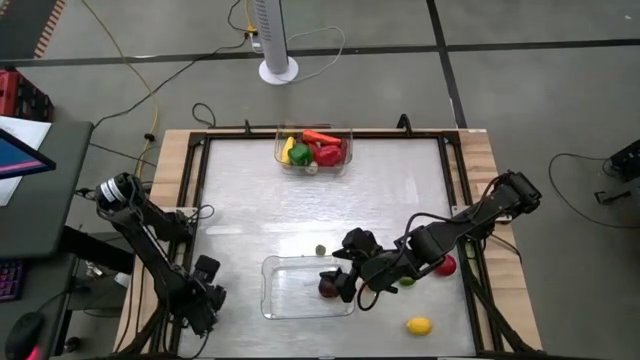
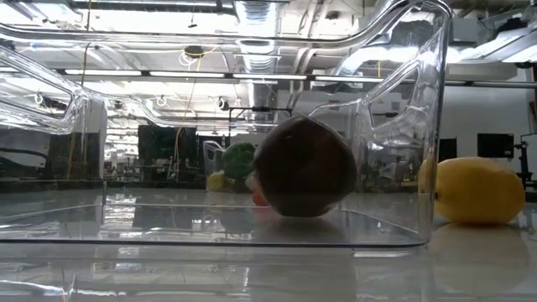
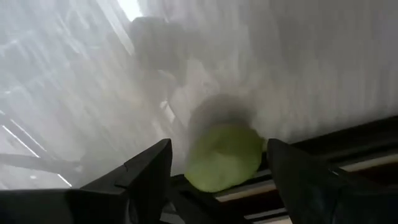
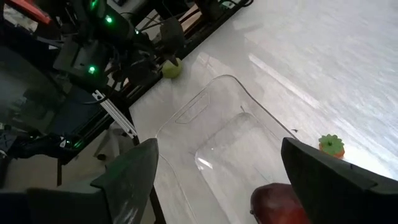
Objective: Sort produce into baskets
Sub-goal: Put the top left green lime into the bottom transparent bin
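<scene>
A clear near bin [image 1: 290,300] holds one dark maroon round piece [image 1: 328,287], which rests on the bin's floor by its right wall in the low view [image 2: 306,168]. My right gripper [image 1: 343,285] hangs open above that piece [image 4: 280,202] and does not touch it. My left gripper [image 1: 205,303] is low at the table's near left edge. It is open, with a finger on either side of a light green round piece [image 3: 224,155] that lies on the table against the dark frame rail. A clear far bin [image 1: 345,160] holds red, green, yellow and orange pieces.
A yellow lemon [image 1: 419,325] lies near the front right and shows in the low view [image 2: 478,191]. A red piece [image 1: 446,265] and a green one [image 1: 407,281] lie under the right arm. A small orange, green-topped piece [image 4: 331,145] lies beyond the near bin.
</scene>
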Available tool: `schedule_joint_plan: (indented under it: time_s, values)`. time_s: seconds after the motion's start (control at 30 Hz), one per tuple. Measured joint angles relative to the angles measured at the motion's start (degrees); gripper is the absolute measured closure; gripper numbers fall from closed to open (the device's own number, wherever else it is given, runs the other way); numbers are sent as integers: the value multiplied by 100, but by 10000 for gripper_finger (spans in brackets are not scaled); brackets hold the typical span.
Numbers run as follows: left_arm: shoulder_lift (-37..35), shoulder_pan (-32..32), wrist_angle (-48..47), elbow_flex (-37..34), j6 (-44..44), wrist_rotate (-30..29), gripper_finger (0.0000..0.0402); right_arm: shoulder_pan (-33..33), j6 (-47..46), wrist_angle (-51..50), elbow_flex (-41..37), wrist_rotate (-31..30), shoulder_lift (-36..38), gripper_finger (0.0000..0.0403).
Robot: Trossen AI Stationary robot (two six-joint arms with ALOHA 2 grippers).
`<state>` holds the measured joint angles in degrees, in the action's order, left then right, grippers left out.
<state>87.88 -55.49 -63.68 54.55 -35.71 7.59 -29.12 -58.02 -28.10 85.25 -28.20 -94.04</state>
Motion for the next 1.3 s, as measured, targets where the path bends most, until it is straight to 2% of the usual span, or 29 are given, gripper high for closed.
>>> schedule_joint_plan:
  time_s: [0.27,0.67,0.97,1.07,1.17,1.3]
  values:
    - [0,3,180,-376,356,406,150,-50,-2,35,0,-54,0,38]
    - [0,10,540,-759,-60,664,152,-48,-6,33,0,-188,1,38]
    - [-2,69,565,-748,-660,798,224,-48,-6,31,0,-188,0,38]
    - [0,160,556,-628,-853,862,232,-48,-3,29,0,-190,0,38]
    - [0,320,496,-314,-910,622,231,-48,-2,-53,0,-209,2,38]
    - [-13,572,332,288,-1117,-191,230,-48,-33,-197,0,-346,3,38]
